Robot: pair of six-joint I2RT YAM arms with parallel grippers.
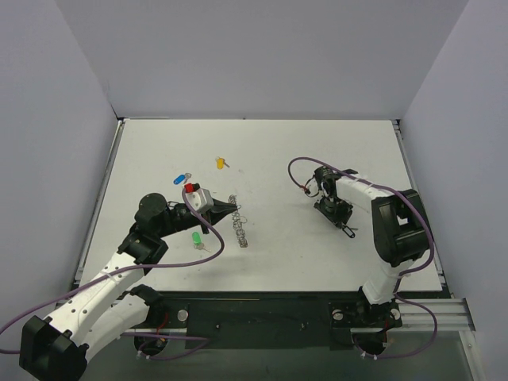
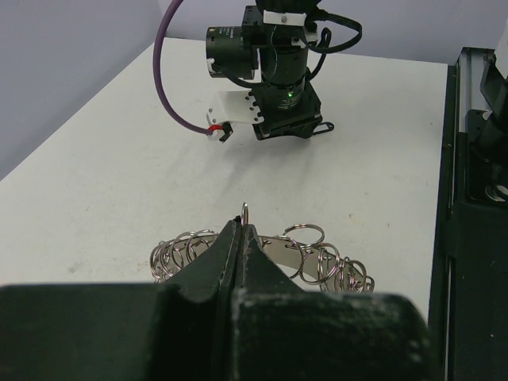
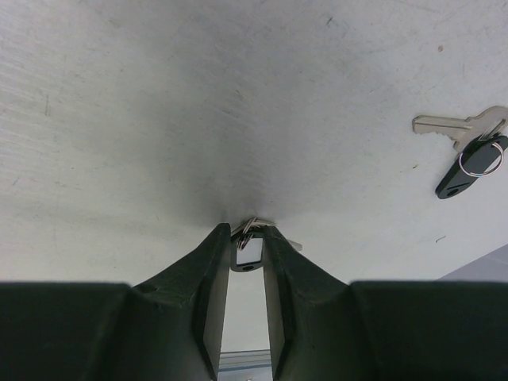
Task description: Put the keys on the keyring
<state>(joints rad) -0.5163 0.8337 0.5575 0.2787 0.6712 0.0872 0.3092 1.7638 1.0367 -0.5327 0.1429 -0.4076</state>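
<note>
The keyring [image 1: 240, 226] is a flat silver band hung with several small wire rings, held up above the white table; it also shows in the left wrist view [image 2: 295, 252]. My left gripper [image 1: 231, 208] [image 2: 240, 227] is shut on one upright small ring [image 2: 245, 213] of it. Yellow [image 1: 221, 163], blue [image 1: 181, 177] and green [image 1: 196, 238] keys lie loose on the table. My right gripper [image 1: 334, 211] [image 3: 248, 232] points down at the table, shut on a small black-headed key [image 3: 248, 252] with a ring. A black-headed key [image 3: 464, 165] [image 1: 348, 230] lies beside it.
The right arm's wrist and purple cable [image 2: 270, 87] face my left gripper across the table. A black rail [image 1: 262, 313] runs along the near edge. Grey walls enclose the table [image 1: 262, 147] on three sides.
</note>
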